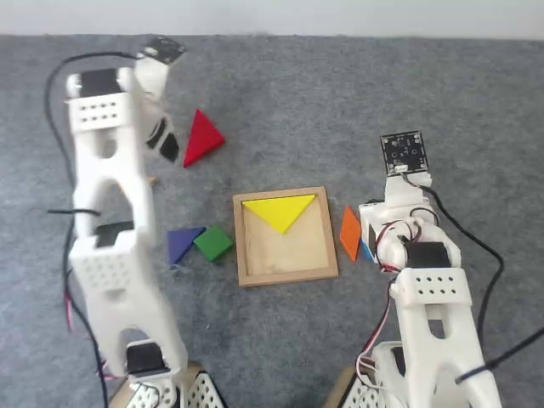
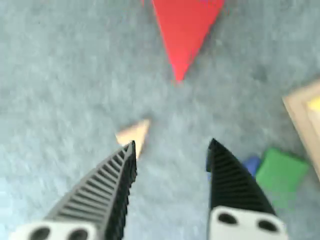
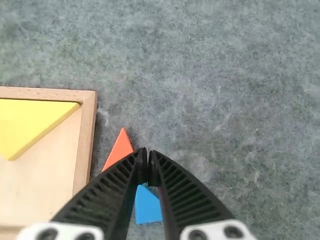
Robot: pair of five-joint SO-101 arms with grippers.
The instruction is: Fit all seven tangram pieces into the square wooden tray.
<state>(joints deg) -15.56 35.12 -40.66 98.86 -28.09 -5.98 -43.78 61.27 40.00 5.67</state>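
— How do the fingers of the left gripper [image 2: 171, 145] stand?

— Spread wide with nothing between them, over the grey cloth [image 2: 60, 75]. A small pale triangle [image 2: 134, 134] lies right by one fingertip. The red triangle [image 2: 185, 30] lies farther out.

— And the right gripper [image 3: 147, 151]?

— Its fingers are pressed together and grip nothing. A blue piece [image 3: 146, 205] and an orange piece [image 3: 119, 150] lie beneath them, just beside the tray [image 3: 85, 145].

— Where is the tray?

— Between the two arms. The yellow triangle [image 1: 279, 210] sits inside it against the far edge, its point toward the arms. On the tray's other side, a green square [image 1: 212, 242] and a dark blue triangle [image 1: 181, 242] touch each other.
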